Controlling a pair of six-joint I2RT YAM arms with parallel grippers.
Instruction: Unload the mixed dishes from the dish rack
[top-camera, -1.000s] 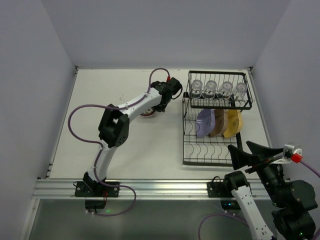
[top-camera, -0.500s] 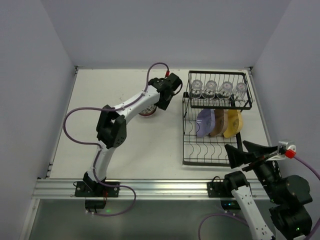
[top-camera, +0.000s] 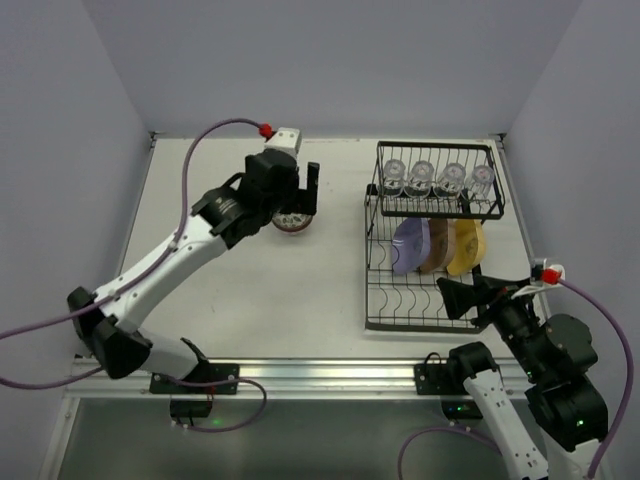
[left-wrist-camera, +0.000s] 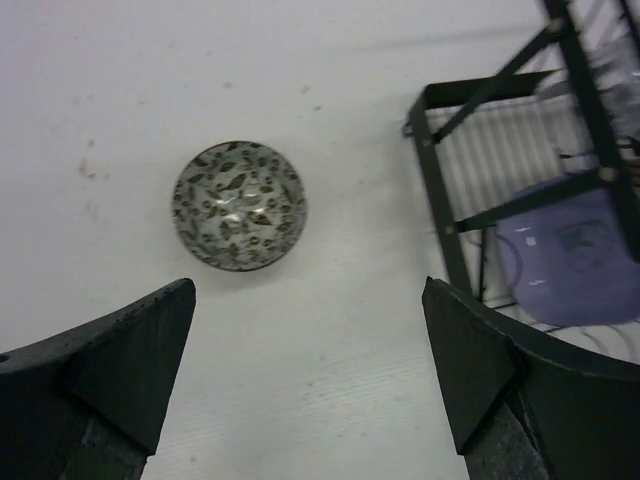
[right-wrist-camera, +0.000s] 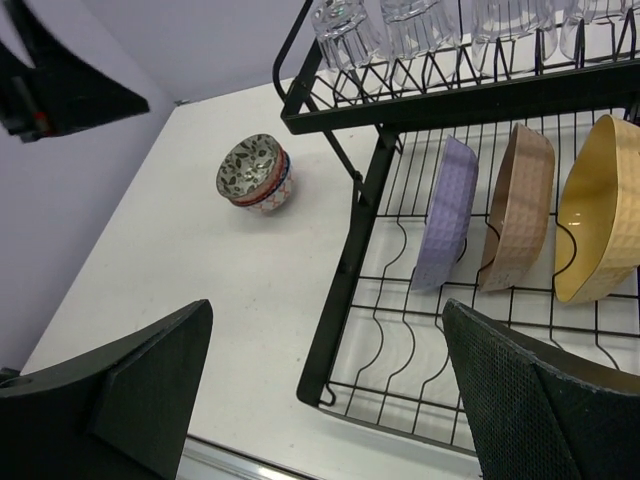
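Note:
A stack of small patterned bowls (top-camera: 293, 222) (left-wrist-camera: 238, 205) (right-wrist-camera: 253, 172) stands on the table left of the black wire dish rack (top-camera: 372, 262) (left-wrist-camera: 437, 190) (right-wrist-camera: 345, 270). My left gripper (top-camera: 288, 203) (left-wrist-camera: 310, 390) hovers above the stack, open and empty. In the rack's lower tier a lavender bowl (top-camera: 408, 247) (right-wrist-camera: 445, 215) (left-wrist-camera: 570, 250), a brown bowl (top-camera: 437, 245) (right-wrist-camera: 520, 205) and a yellow bowl (top-camera: 466, 247) (right-wrist-camera: 600, 210) stand on edge. Clear glasses (top-camera: 436, 178) (right-wrist-camera: 400, 25) sit on the upper shelf. My right gripper (top-camera: 462, 298) (right-wrist-camera: 330, 400) is open and empty over the rack's near edge.
White walls close in the table at the back and on both sides. A metal rail (top-camera: 300, 375) runs along the near edge. The left arm's long link (top-camera: 170, 260) slants over the left half of the table.
My left gripper has opened, let go of the top bowl on the stack and risen, its arm swinging out to the left. The right gripper has edged forward towards the rack.

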